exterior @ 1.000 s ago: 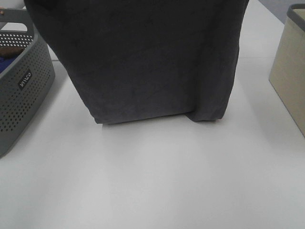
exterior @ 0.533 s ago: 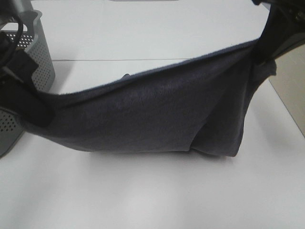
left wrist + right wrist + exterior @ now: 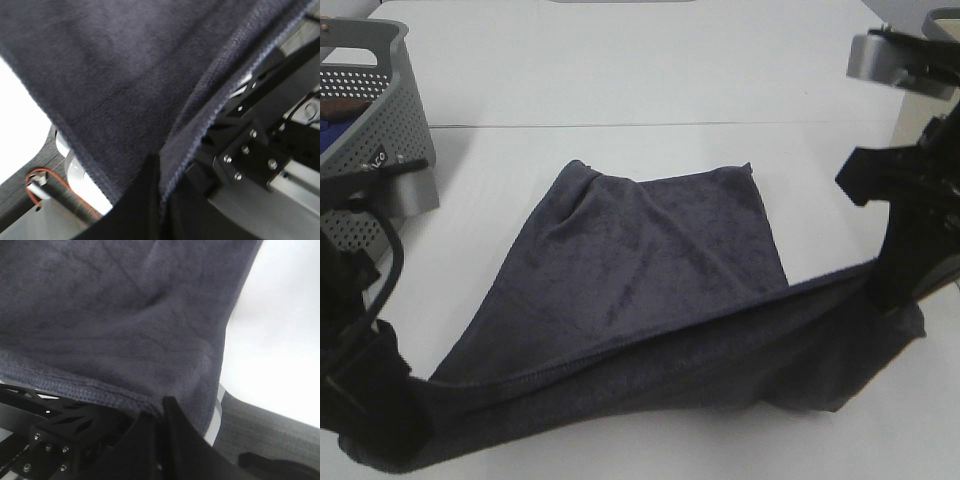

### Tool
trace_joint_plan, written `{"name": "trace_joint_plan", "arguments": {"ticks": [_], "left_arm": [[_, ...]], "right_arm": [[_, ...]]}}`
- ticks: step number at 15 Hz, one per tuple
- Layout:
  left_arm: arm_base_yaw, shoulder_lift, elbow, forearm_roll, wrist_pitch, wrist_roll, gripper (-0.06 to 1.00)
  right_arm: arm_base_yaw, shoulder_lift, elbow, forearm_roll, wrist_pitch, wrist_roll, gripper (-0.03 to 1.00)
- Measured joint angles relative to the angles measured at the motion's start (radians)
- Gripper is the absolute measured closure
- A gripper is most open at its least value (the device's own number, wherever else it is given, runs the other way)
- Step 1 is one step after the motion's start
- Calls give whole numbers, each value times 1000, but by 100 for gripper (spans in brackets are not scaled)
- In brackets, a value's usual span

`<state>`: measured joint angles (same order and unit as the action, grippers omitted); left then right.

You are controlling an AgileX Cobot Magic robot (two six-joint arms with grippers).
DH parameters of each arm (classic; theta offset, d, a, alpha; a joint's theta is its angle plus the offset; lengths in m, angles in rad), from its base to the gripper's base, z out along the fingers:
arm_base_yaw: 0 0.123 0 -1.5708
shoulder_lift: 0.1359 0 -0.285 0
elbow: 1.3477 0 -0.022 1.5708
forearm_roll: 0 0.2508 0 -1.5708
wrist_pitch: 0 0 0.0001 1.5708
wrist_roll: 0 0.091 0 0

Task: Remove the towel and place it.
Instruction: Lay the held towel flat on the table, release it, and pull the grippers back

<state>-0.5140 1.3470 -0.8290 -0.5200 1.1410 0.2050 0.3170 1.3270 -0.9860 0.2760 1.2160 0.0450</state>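
Note:
The dark grey towel (image 3: 650, 260) has its far half lying flat on the white table (image 3: 620, 90). Its near hemmed edge is stretched in the air between my two grippers. My left gripper (image 3: 395, 410) is shut on the towel's near left corner, low by the table's front edge. The left wrist view shows the hem (image 3: 210, 100) pinched between the dark fingers (image 3: 135, 200). My right gripper (image 3: 892, 298) is shut on the near right corner, slightly higher. The right wrist view shows the towel (image 3: 125, 325) bunched at its fingers (image 3: 175, 425). No white tag shows.
A grey perforated basket (image 3: 380, 120) stands at the far left with a blue cloth (image 3: 330, 132) inside. A beige box (image 3: 935, 110) stands at the right edge, behind my right arm. Bare white table lies beyond the towel.
The towel hung high before the camera. Both grippers have come down and toward the table's front edge, and the towel's far half now lies flat on the table.

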Motion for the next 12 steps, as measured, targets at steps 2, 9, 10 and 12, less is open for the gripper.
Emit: {"name": "trace_joint_plan", "arguments": {"ticks": [2,9,10,12], "left_arm": [[-78,7,6,22,-2,-32,94],[-153,148,51,24,-11,-15,94],[-153,172,52,19,-1,4,94],[-153,243,54,-11,6,49,94]], "right_arm": [[-4,-4,80,-4,0,2,96],[-7,-9,286,72,-5,-22,96],[-7,-9,309,89,-9,-29,96],[-11,-10,372,101,-46,-45,96]]}}
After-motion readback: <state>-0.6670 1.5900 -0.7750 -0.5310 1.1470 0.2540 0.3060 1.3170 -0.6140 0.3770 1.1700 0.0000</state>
